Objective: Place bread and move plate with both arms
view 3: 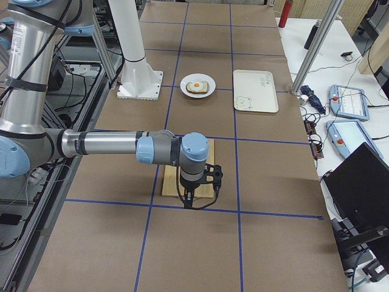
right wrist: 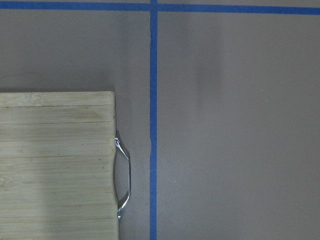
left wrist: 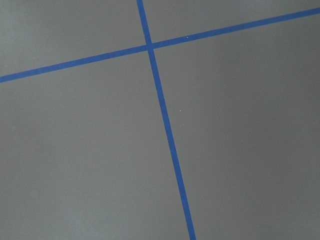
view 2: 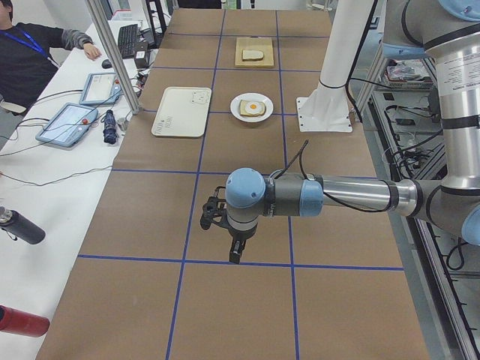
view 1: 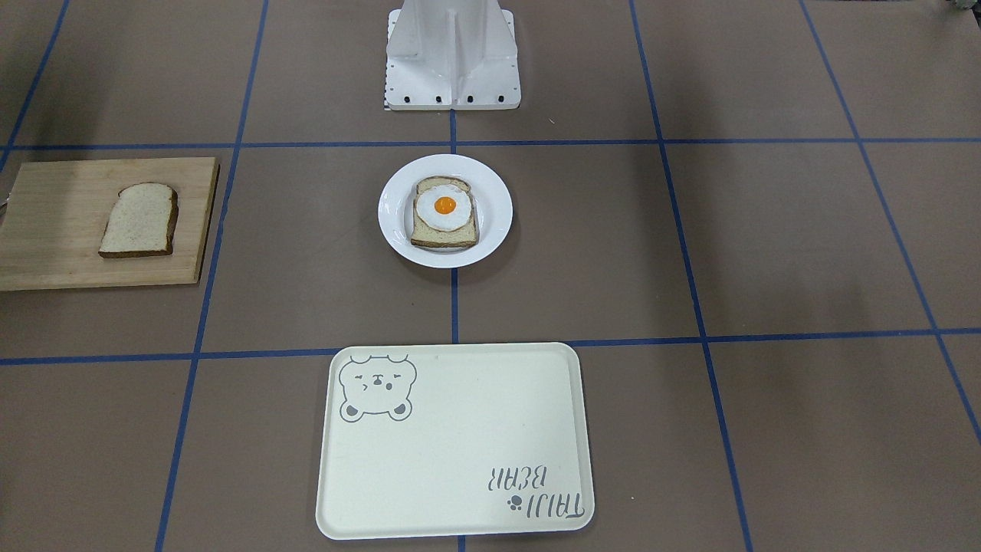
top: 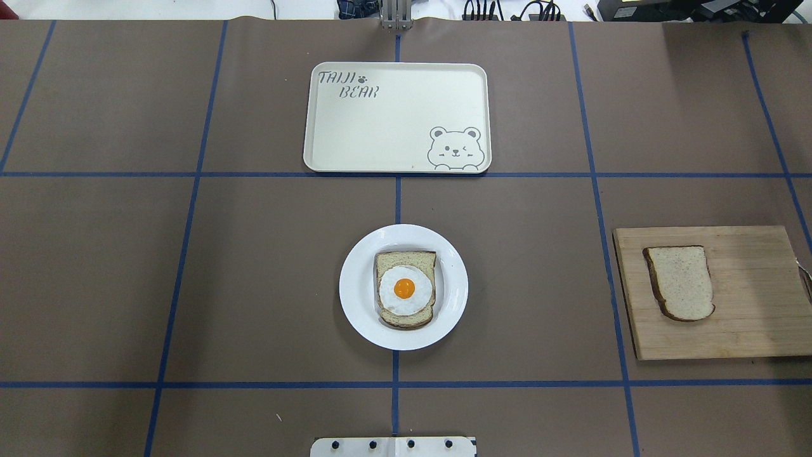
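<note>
The plain bread (top: 680, 282) lies on a wooden cutting board (top: 748, 317) at the table's right; it also shows in the front view (view 1: 139, 221). The white plate (top: 355, 285) sits mid-table and holds a slice topped with a fried egg (top: 405, 289). My left gripper (view 2: 235, 251) shows only in the exterior left view, hanging over bare table far from the plate. My right gripper (view 3: 189, 199) shows only in the exterior right view, above the board's outer end. I cannot tell whether either is open or shut. The right wrist view shows the board's corner (right wrist: 55, 165) and its metal handle (right wrist: 123, 180).
A cream tray with a bear drawing (top: 380, 127) lies beyond the plate, empty. The robot's white base (view 1: 452, 61) stands behind the plate. Blue tape lines grid the brown table. A side bench with tablets (view 2: 67, 124) and a seated person flank the table's far edge.
</note>
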Motion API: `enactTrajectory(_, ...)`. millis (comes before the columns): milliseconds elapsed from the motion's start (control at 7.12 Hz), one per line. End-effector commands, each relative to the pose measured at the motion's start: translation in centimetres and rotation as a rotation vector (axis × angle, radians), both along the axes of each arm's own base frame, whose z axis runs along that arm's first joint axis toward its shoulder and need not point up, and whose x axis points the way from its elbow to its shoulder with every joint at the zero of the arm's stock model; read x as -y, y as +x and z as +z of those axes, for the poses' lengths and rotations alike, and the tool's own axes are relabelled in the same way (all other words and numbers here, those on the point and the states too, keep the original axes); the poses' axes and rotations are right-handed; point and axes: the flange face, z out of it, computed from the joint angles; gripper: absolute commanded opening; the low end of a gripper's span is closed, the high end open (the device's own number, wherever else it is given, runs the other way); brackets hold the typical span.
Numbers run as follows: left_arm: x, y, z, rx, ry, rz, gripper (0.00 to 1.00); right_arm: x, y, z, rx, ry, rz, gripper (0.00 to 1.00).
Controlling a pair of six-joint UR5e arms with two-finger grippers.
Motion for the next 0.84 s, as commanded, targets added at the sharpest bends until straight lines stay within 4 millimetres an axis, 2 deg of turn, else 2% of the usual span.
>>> enactTrajectory(0, 0.0, 0.0, -0.1, 0.000, 0.002, 0.000, 0.99, 0.3, 0.0, -0.2, 0.000, 0.006, 0.000, 1.00)
enactTrajectory(421, 0.3, 0.0, -1.0, 0.002, 0.029, 0.001, 0.99, 0.8, 0.0, -3.7, -0.001, 0.081, -0.003, 1.00)
enactTrajectory(702, 1.5, -0.1, -2.6, 0.004, 0.078, -0.001, 0.99, 3.3, -0.1, -6.7, 0.004, 0.151, 0.002, 1.00)
